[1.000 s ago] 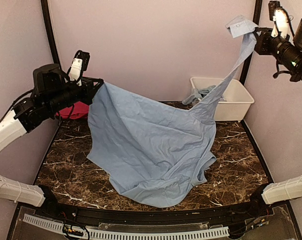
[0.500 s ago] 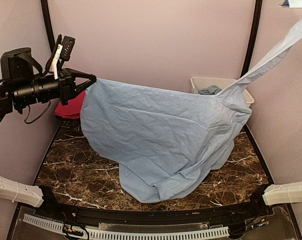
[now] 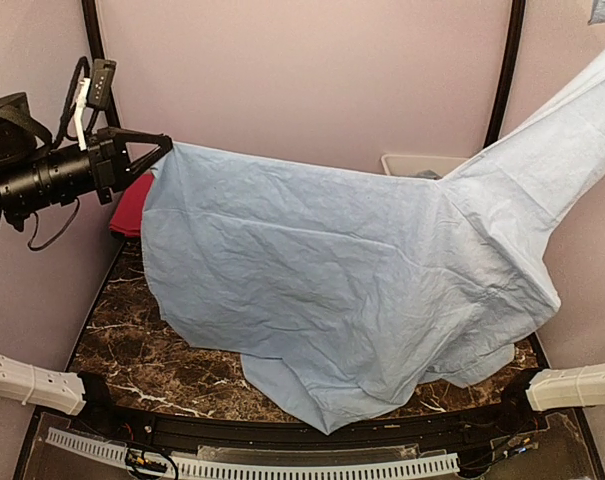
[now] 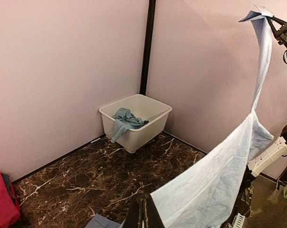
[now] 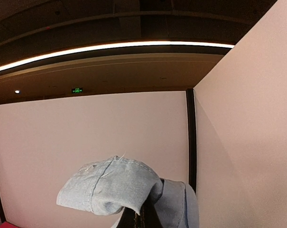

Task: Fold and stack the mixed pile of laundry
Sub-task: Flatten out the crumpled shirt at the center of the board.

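Observation:
A large pale blue garment (image 3: pixel 352 290) hangs spread between both grippers, and its lower edge droops over the table's front edge. My left gripper (image 3: pixel 168 143) is high at the left, shut on the garment's left corner; in the left wrist view its jaws (image 4: pixel 144 211) are closed with the cloth (image 4: pixel 205 190) running off to the right. My right gripper (image 4: pixel 275 23) is out of the top view; it is shut on a folded hem (image 5: pixel 115 187), with its jaws (image 5: pixel 143 217) closed. More of the laundry pile shows: a magenta-pink piece (image 3: pixel 132 205) and a blue-grey piece (image 4: pixel 124 119).
A white plastic tub (image 4: pixel 152 124) stands in the far right corner with the blue-grey piece draped over its rim; in the top view the tub (image 3: pixel 407 162) is mostly hidden behind the cloth. The dark marble table (image 3: pixel 152 340) is walled on three sides.
Both grippers have risen and moved apart, the right one leaving the top view. The pale blue garment has been lifted and stretched wider, and now hides most of the tub and the table in the top view.

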